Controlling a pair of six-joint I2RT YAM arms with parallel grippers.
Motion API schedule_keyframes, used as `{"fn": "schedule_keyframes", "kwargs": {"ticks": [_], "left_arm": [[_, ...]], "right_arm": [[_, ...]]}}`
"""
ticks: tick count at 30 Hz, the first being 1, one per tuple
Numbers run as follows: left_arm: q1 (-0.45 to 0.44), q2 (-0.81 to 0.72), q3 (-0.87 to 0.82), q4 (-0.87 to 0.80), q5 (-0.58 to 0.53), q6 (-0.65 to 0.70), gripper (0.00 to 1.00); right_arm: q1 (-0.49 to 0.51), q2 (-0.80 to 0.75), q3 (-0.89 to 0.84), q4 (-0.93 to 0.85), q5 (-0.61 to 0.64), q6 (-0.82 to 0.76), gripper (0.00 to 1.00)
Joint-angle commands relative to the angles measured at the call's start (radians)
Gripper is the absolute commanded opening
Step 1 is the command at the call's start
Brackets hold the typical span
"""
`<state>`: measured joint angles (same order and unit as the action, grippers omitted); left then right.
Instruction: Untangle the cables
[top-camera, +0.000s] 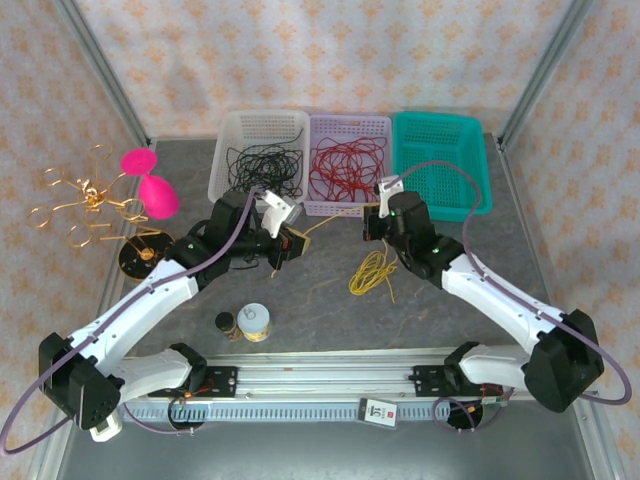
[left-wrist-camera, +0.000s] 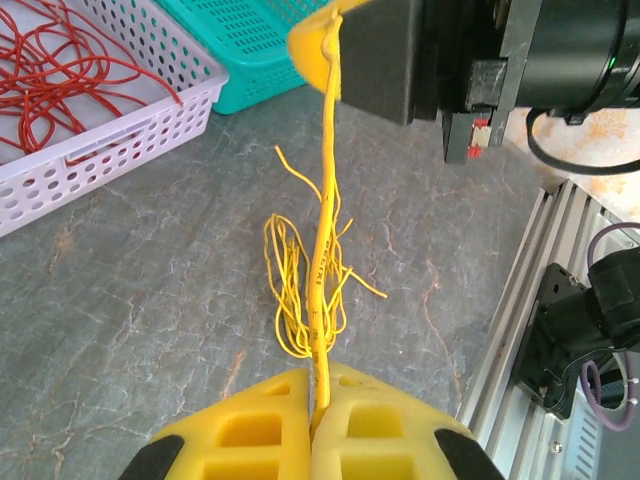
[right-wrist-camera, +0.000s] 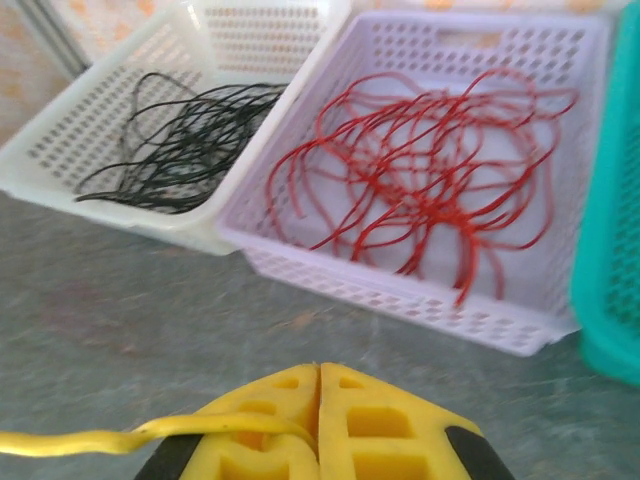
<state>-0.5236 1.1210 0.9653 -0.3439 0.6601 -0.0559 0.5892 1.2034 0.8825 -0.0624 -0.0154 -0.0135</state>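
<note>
One yellow cable (left-wrist-camera: 322, 240) is stretched taut between my two grippers above the grey table (top-camera: 300, 300). My left gripper (left-wrist-camera: 318, 388) is shut on its near end. My right gripper (right-wrist-camera: 320, 378) is shut on its other end, and the cable (right-wrist-camera: 120, 438) runs off to the left from those fingers. In the top view the left gripper (top-camera: 297, 240) and right gripper (top-camera: 368, 222) face each other in front of the baskets. A loose bundle of thin yellow cables (top-camera: 372, 272) lies on the table below the taut one.
Three baskets stand at the back: white (top-camera: 232, 135) with black wires, lilac (top-camera: 350, 125) with red wires, teal (top-camera: 442, 165). A gold wire ornament (top-camera: 85, 200) and a pink object (top-camera: 150, 182) sit far left. A jar (top-camera: 225, 323) and tin (top-camera: 255, 322) stand near the front rail (top-camera: 330, 385).
</note>
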Motion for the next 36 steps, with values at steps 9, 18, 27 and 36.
{"fn": "schedule_keyframes", "kwargs": {"ticks": [9,18,27,36], "left_arm": [[0.006,-0.033,0.001,-0.094,0.004,0.015,0.0],[0.006,-0.02,-0.028,0.057,-0.027,-0.05,0.0],[0.005,-0.013,-0.086,0.3,-0.159,-0.047,0.0],[0.003,0.05,-0.091,0.443,-0.14,-0.075,0.0]], "right_arm": [[-0.116,0.106,0.093,0.024,0.793,-0.261,0.68],[-0.275,-0.081,0.159,-0.168,-0.146,0.372,0.79],[-0.154,-0.069,-0.078,0.46,-0.71,1.164,0.89],[-0.046,0.063,-0.03,0.56,-0.692,1.245,0.77]]}}
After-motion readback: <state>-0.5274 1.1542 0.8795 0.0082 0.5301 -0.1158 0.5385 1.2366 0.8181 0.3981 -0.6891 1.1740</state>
